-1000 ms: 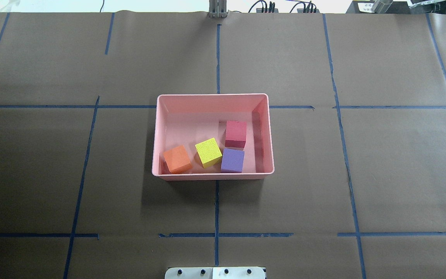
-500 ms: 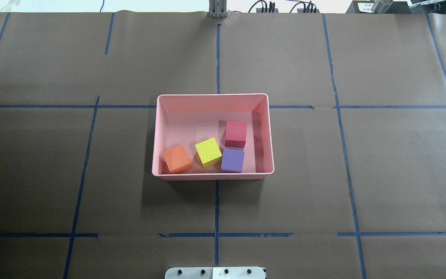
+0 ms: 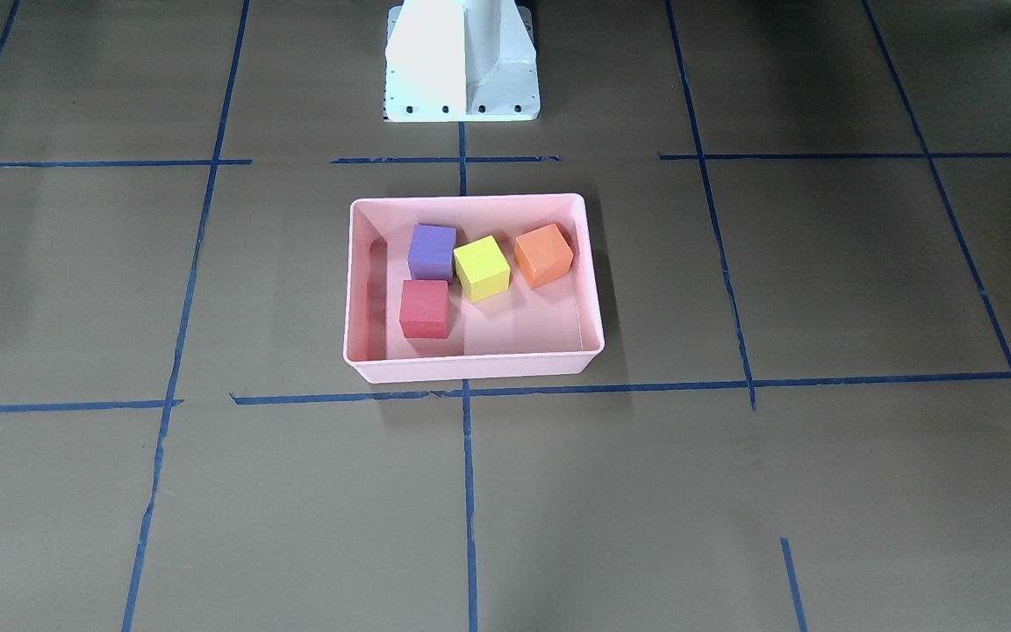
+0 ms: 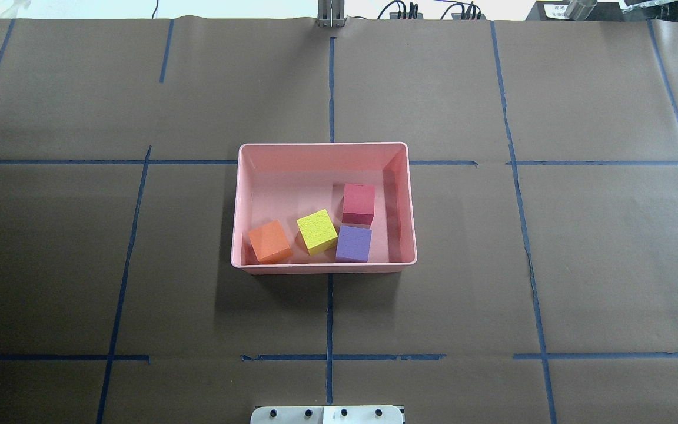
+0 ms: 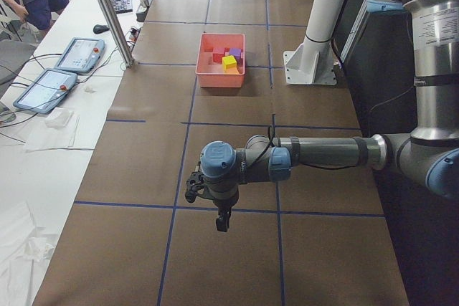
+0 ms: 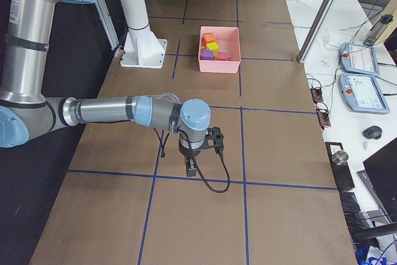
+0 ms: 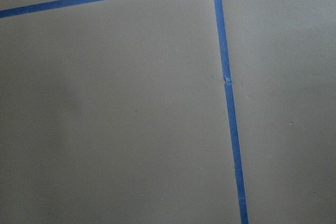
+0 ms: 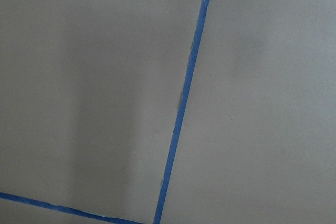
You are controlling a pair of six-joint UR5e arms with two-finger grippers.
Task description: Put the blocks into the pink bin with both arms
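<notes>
Bin: the pink bin [image 4: 322, 266] sits at the centre of the overhead frame on the brown paper-covered table [image 4: 551, 265], astride a line of blue tape [image 4: 329, 318].
Blocks: all four lie inside it, in the lower half of the tray as the overhead view shows it: the orange block [image 4: 269, 241] at lower left, the yellow block [image 4: 316, 231] beside it, the purple block [image 4: 354, 244] at lower right, the red block [image 4: 358, 203] just above the purple one.
Progress: judged from this, nothing remains outside to collect.
Handling: the cubes look matte and foam-like, so probably light, soft and not slippery; two opposite flat faces would be the natural hold, with modest squeeze.
Left gripper: the left gripper [image 5: 215, 209] hangs low over bare paper in the lower half of the left side view, well apart from the bin; nothing visible in it, but whether its fingers are apart or together cannot be told.
Right gripper: the right gripper [image 6: 200, 153] sits likewise in the right side view, far from the bin; spread of fingers cannot be told.
Wrist cameras: both show only paper and tape.
</notes>
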